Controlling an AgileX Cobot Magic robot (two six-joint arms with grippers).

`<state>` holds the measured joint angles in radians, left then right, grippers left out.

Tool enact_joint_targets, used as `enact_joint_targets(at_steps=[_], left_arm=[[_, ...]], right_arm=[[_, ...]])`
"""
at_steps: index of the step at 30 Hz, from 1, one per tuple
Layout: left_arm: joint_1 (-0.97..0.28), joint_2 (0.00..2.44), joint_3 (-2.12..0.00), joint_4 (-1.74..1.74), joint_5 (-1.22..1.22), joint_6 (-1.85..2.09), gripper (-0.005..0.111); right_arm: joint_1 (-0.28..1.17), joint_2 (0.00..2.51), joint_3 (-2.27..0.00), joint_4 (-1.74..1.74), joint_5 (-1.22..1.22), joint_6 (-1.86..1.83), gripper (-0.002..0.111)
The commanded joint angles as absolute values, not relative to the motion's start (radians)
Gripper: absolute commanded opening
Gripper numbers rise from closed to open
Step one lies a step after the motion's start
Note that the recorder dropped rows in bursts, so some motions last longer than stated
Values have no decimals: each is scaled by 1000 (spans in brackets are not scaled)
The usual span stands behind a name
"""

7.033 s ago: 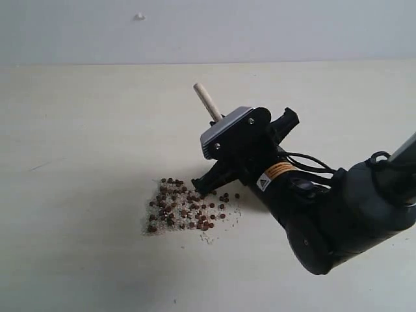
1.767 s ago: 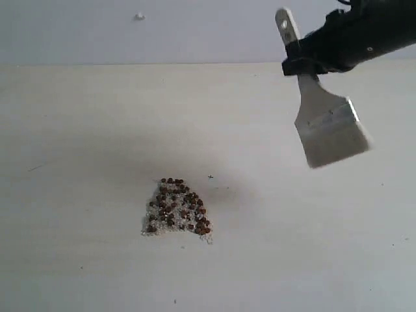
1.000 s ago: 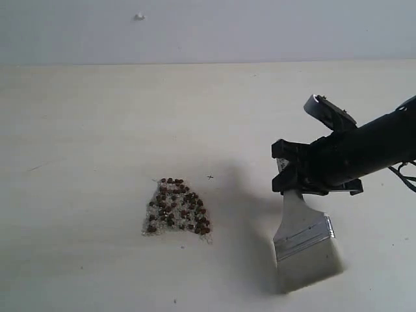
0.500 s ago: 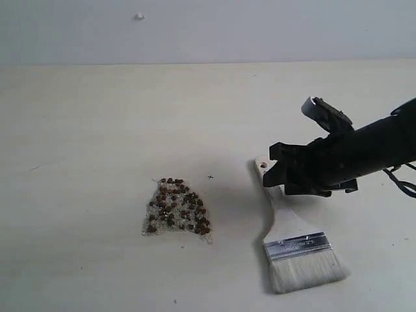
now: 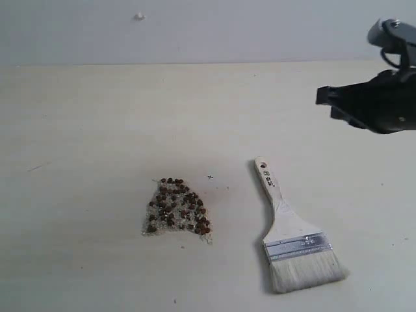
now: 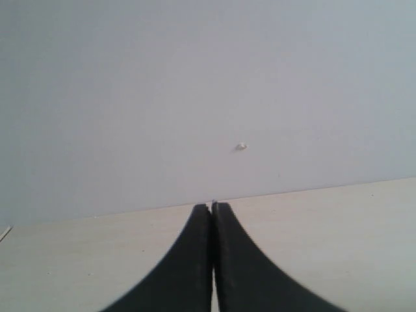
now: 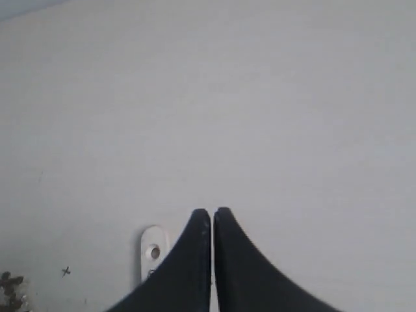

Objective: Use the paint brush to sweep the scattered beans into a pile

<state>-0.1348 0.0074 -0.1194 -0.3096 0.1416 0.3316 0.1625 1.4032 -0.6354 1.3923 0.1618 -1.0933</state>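
The reddish-brown beans lie with whitish grains in one compact pile (image 5: 177,207) on the pale table (image 5: 97,130). To its right the paint brush (image 5: 290,235) lies flat, handle end toward the back, bristles toward the front. My right gripper (image 5: 323,97) hovers above and behind the brush at the right edge, shut and empty. The right wrist view shows its closed tips (image 7: 212,213) beside the brush handle's end (image 7: 152,252) with its hole, and a bit of the pile (image 7: 9,289). My left gripper (image 6: 212,207) is shut with nothing in it, aimed at the wall.
A grey wall (image 5: 208,29) rises behind the table, with a small white speck (image 5: 139,16) on it. A tiny dark mark (image 5: 210,176) sits on the table between pile and brush.
My right gripper let go of the paint brush, which now lies flat on the table. It rose up and to the right, and its jaws closed again. The pile is more compact.
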Motion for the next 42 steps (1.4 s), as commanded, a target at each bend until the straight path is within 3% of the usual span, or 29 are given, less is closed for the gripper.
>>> enact_joint_targets(at_steps=[1,10,21,32,42], left_arm=[[-142,6,-116,-318,140,334,0],[-142,6,-116,-318,140,334,0],[-142,6,-116,-318,140,334,0],[-142,6,-116,-318,140,334,0],[-142,6,-116,-318,140,334,0]], right_arm=[[163,1172,-523,1386,47,-1116,0],[163,804,-440,1386,54,-1112,0],[163,576,-436,1386,44,-1131,0],[10,175,-242,1321,48,-1196,0],[10,86,-135,1300,-20,-1205,0]])
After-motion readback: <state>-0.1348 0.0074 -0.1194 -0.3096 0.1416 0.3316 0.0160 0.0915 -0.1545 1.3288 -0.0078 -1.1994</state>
